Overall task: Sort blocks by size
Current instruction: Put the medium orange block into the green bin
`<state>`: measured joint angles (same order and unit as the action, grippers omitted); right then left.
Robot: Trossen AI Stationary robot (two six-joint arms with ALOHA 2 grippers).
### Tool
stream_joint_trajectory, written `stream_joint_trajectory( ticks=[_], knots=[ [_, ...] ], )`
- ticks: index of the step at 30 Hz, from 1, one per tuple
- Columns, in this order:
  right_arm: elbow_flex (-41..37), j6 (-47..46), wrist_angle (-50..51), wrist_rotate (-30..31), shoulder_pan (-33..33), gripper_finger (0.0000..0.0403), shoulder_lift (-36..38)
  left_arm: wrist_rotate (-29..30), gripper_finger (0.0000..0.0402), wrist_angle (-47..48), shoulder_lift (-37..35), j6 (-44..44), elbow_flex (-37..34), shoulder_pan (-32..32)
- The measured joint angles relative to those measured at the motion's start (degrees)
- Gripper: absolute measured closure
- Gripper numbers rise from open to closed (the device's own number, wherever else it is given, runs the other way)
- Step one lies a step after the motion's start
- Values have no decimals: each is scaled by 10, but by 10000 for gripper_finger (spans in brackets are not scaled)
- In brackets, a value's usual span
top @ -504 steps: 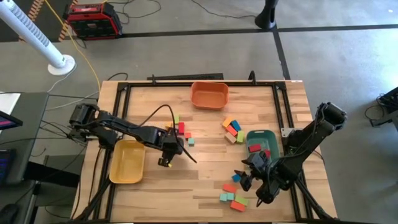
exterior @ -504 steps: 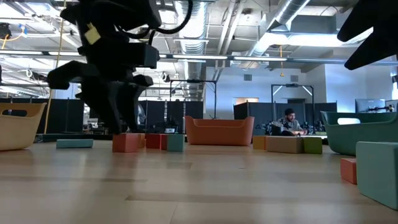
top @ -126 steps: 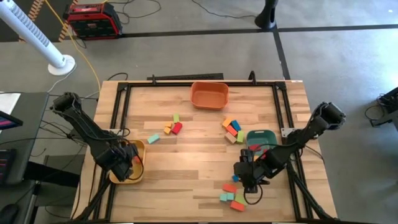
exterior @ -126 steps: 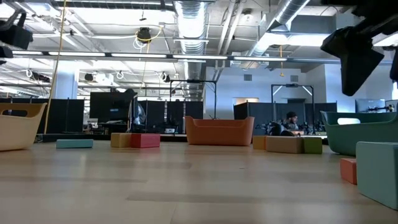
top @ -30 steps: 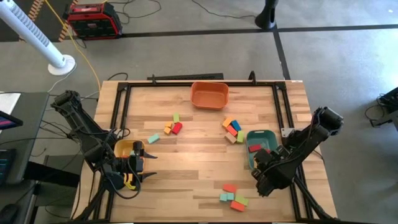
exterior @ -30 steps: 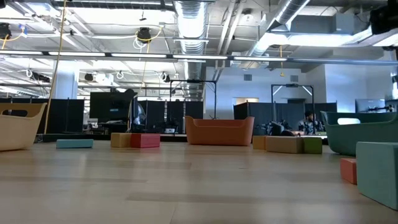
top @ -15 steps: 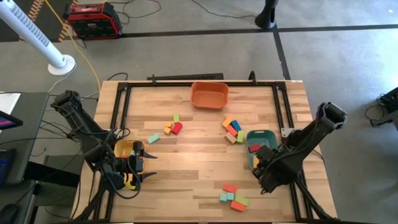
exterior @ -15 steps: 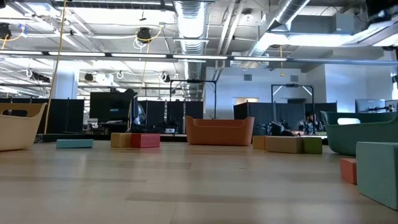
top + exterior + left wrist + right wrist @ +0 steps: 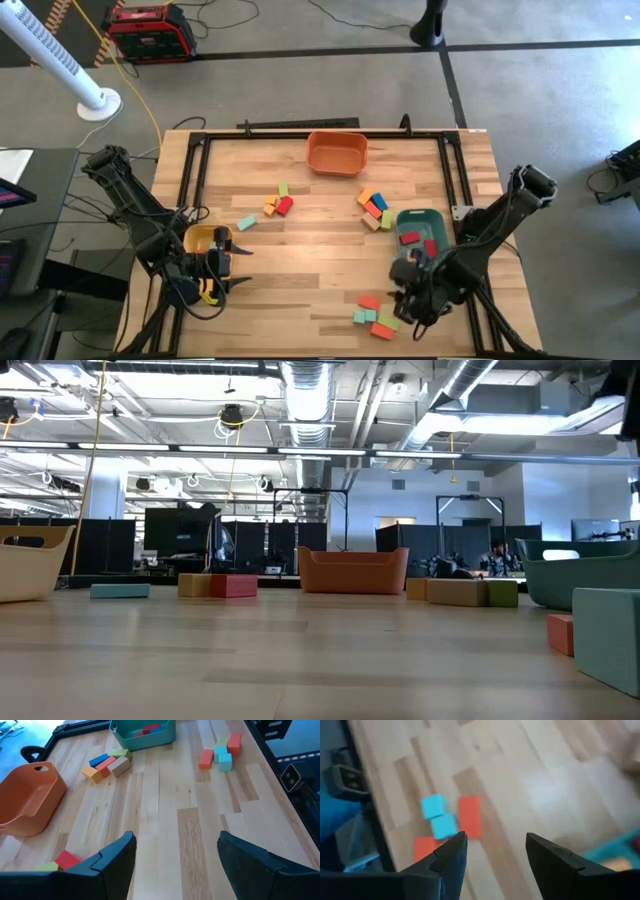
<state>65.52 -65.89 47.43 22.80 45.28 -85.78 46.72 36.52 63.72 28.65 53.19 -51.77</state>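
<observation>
Blocks lie in three loose groups on the wooden table: one left of centre (image 9: 277, 203), one right of centre (image 9: 374, 208), and one near the front right (image 9: 374, 314). In the right wrist view that last group shows as blue cubes (image 9: 438, 816) and an orange bar (image 9: 469, 816). My right gripper (image 9: 400, 290) hangs open just above and beside it, with nothing between the fingers (image 9: 451, 856). The green tray (image 9: 421, 216) holds red blocks. My left gripper (image 9: 238, 266) waits open by the yellow tray (image 9: 196, 240), empty (image 9: 175, 855).
An orange tray (image 9: 337, 152) stands at the far middle edge. A teal bar (image 9: 246, 223) lies alone left of centre. A black frame (image 9: 300, 134) runs around the tabletop. Bare wood spreads across the table's middle and near side.
My right gripper has swung away from the green tray's near end toward the table's near side, over to the near-right group of blocks, and its wrist has turned. The green tray shows more fully now. The left arm has risen and shifted sideways.
</observation>
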Motion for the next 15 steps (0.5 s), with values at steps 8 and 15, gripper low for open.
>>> stream_joint_trajectory(
  ticks=[8,15],
  knots=[
    [0,34,-33,-64,1,172,-88,0,134,0,0,1,0,0],
    [0,86,-135,-118,1,172,-157,0,134,0,0,1,0,0]
  ],
)
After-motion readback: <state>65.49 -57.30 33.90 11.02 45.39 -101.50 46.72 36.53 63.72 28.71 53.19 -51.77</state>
